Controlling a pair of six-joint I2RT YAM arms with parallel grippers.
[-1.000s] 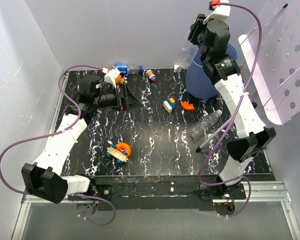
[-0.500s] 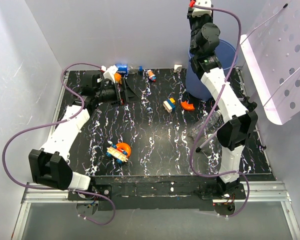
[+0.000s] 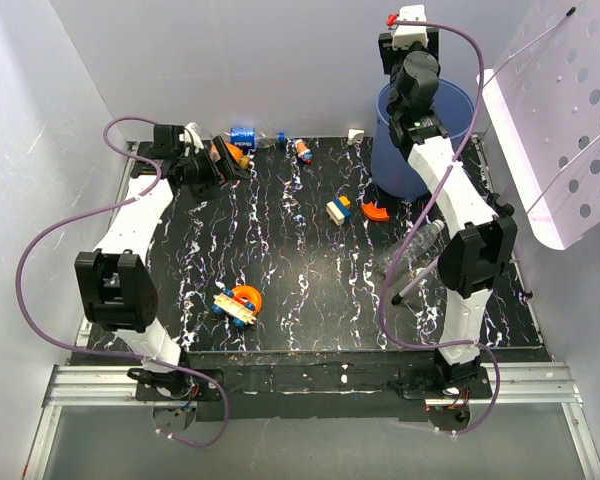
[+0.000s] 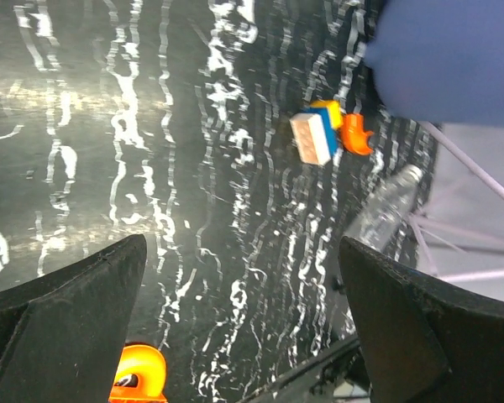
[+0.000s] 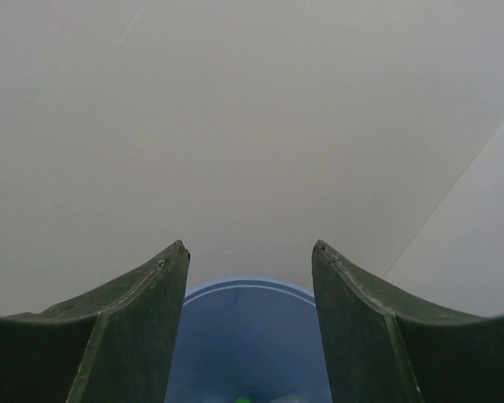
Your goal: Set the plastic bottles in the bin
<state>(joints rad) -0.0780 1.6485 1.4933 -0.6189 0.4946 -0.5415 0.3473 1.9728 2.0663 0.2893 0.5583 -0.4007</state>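
You are seeing the right gripper (image 5: 249,245), shut a few seconds ago, standing parted and empty directly over the bin (image 5: 248,284), so a bottle is probably dropping in; the clear bottle (image 3: 412,248) is lying near the bin, and the left gripper (image 4: 244,242) is hanging wide open.

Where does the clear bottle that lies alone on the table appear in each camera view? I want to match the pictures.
Top external: the clear bottle lies right of centre, lower in the picture than the blue bin.
Left wrist: the clear bottle is right of centre, below the yellow-blue block.
Right wrist: not in it.
Shared landmark: the blue bin, in the top right corner for the left wrist and at bottom centre for the right wrist.
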